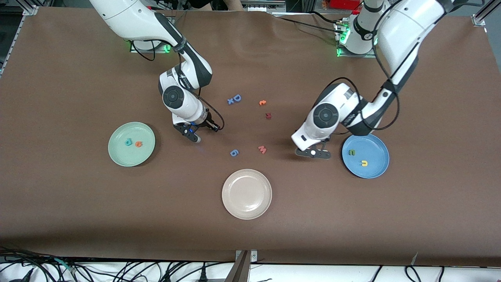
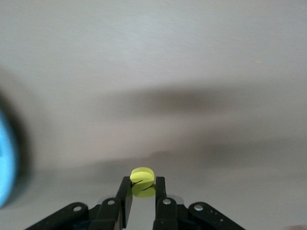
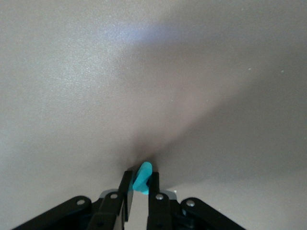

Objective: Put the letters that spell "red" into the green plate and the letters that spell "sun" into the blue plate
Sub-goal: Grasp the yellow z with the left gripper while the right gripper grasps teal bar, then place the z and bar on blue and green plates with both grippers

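My left gripper (image 1: 313, 152) (image 2: 142, 180) is shut on a small yellow "s" (image 2: 143, 178), low over the brown cloth beside the blue plate (image 1: 375, 172). That plate holds a green "n" (image 1: 352, 152) and a yellow "u" (image 1: 364, 163). My right gripper (image 1: 194, 137) (image 3: 140, 175) is shut on a teal letter (image 3: 143, 176), seen edge-on, low over the cloth beside the green plate (image 1: 117, 156). A teal "d" (image 1: 128, 142) and an orange "e" (image 1: 138, 144) lie in the green plate. In the front view both held letters are hidden by the hands.
A beige-white plate (image 1: 235, 207) sits nearest the front camera at mid-table. Between the arms lie a blue "D" (image 1: 236, 98), an orange curly letter (image 1: 262, 102), a dark red letter (image 1: 268, 115), a pink "m" (image 1: 262, 149) and a blue "6" (image 1: 234, 152).
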### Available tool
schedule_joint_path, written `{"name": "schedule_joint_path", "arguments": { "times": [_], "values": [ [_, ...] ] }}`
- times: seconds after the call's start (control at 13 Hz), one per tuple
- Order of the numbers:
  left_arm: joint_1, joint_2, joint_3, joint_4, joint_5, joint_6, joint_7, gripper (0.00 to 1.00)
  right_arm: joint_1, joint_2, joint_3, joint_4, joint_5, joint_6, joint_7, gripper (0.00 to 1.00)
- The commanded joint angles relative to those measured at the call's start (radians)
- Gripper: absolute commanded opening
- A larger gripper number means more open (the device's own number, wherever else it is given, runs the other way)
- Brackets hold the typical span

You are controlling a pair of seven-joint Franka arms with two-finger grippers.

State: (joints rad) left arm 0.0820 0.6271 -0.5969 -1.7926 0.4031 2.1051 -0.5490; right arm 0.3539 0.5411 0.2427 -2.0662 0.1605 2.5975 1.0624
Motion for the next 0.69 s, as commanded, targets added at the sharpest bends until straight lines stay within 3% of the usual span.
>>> {"name": "schedule_joint_path", "arguments": {
  "times": [0.0,0.15,0.39,0.62],
  "values": [
    [0.126,-0.040,-0.043,-0.005,0.000,-0.086,0.179,0.21,-0.003,0.007,0.006,-0.015,0.014,0.006,-0.002,0.15],
    [0.201,-0.055,-0.043,-0.002,0.000,-0.140,0.353,0.21,-0.004,-0.019,0.003,-0.011,0.014,-0.011,-0.010,0.15],
    [0.295,-0.050,-0.029,-0.016,0.022,-0.154,0.526,0.21,-0.010,-0.088,-0.035,0.020,0.014,-0.146,-0.048,0.15],
    [0.408,-0.021,-0.029,-0.016,0.054,-0.151,0.705,0.20,-0.012,-0.171,-0.152,0.066,0.014,-0.404,-0.213,0.15]
  ]
}}
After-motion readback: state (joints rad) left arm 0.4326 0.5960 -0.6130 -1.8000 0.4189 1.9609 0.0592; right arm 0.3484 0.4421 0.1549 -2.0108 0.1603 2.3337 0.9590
